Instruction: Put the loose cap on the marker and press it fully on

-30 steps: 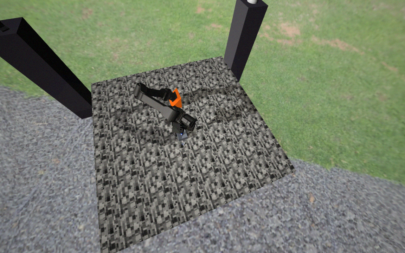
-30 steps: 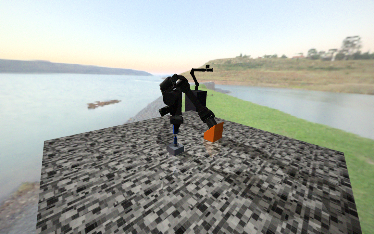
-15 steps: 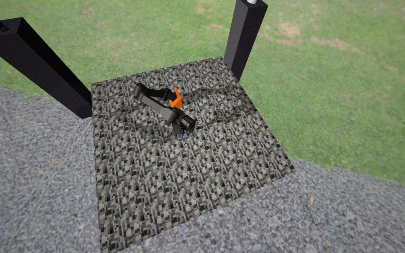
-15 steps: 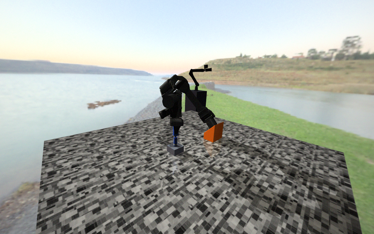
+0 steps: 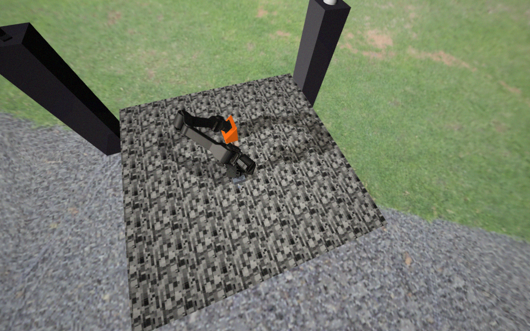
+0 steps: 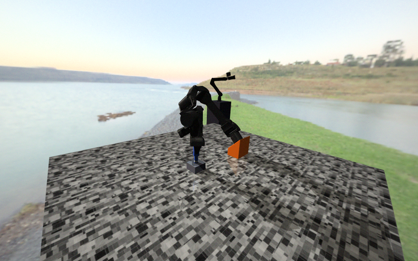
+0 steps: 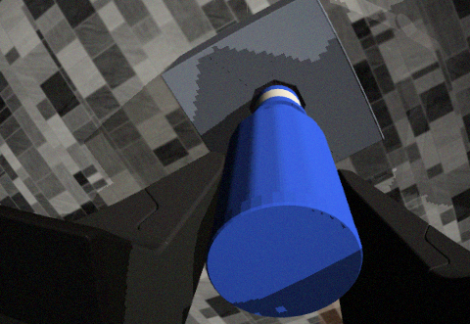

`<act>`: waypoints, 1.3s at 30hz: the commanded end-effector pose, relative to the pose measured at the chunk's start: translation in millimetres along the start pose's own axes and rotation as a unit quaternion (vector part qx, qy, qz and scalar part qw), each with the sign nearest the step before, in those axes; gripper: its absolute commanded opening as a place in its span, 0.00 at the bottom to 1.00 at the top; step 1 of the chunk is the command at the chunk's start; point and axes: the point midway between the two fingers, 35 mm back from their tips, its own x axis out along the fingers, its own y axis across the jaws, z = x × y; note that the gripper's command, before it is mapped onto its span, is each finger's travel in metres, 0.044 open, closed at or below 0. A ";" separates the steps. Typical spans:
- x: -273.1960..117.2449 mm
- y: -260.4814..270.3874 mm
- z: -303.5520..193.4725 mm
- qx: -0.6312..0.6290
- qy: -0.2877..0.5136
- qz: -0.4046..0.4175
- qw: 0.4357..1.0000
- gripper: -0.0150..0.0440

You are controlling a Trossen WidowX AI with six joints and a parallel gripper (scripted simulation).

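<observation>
The grey holder block (image 5: 239, 181) (image 6: 196, 167) (image 7: 289, 35) stands on the table. My gripper (image 6: 196, 151) (image 7: 278, 177) is shut on the blue cap (image 6: 193, 151) (image 7: 284, 260), one finger on each side, directly above the block. The cap is upright over the marker (image 7: 279, 94) and hides its upper part. A short piece of the marker, with a cream band and a little blue above it, shows between the cap and the block's dark collar in the wrist view. Whether the cap is fully on cannot be told. In the top view the arm hides the cap and marker.
An orange wedge (image 5: 232, 135) (image 6: 243, 147) stands by the arm's base, behind the holder. The patterned table (image 5: 217, 255) (image 6: 171, 227) ends in open edges. Dark pillars (image 5: 53, 90) (image 5: 320, 45) stand beyond it. One pillar (image 6: 222, 110) carries another arm (image 6: 217, 87).
</observation>
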 end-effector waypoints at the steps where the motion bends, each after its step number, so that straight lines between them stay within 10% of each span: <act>1: 5.2 -0.1 0.7 -0.002 -0.004 0.000 1.000 0.25; 14: 20.3 -1.2 0.5 -0.002 -0.004 -0.001 1.000 0.25; 31: 19.9 -1.4 0.1 0.001 -0.001 -0.001 1.000 1.00; 39: -54.8 -0.9 -0.9 0.000 0.001 0.000 1.000 1.00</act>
